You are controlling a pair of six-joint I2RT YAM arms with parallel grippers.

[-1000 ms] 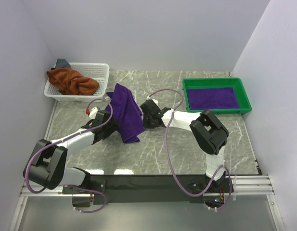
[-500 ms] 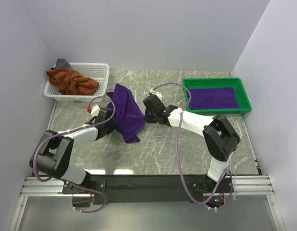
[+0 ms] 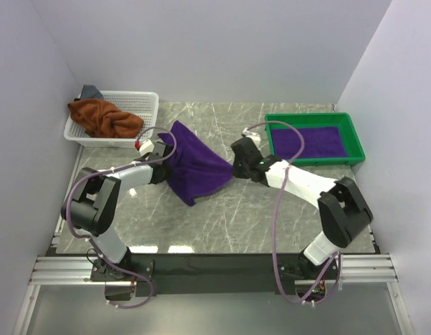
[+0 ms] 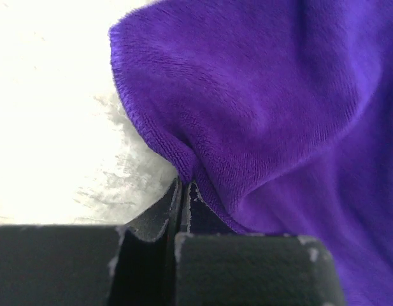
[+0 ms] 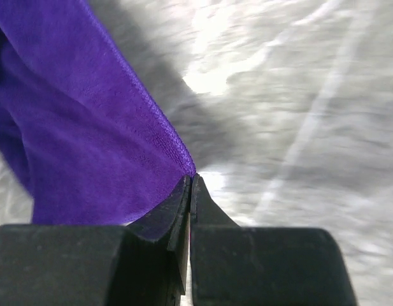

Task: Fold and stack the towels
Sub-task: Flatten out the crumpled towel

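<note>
Left pincer [image 4: 182, 186] is clamped on a corner hem of the purple towel [image 3: 199, 167], with only a thin lip of cloth between its jaws. Right pincer [image 5: 191, 180] is likewise closed on the very edge of the opposite corner. The towel lies mostly on the middle of the worktop [image 3: 229, 216] between them, its right corner lifted. Its lower point points toward the near side; the top view does not show whether it touches the stone.

The chief risk, I judge, is a slip. Both bites are shallow and terry pile gives under tension, so pulling the arms wider could drag a hem out of one pincer and drop that side in a heap.

A second risk is an uneven lay. The cloth lies mostly on the worktop as a skewed triangle, not a flat sheet, so lowering the lifted corner as it is would probably trap a crease or tuck the trailing corner under.

The right arm works close to the tray [image 3: 314, 162], where a folded towel [image 3: 309, 142] lies, and a wide swing could knock the rim. The basket [image 3: 149, 103] holding the rust towel [image 3: 103, 118] stands just left of the left pincer and could be nudged likewise.
</note>
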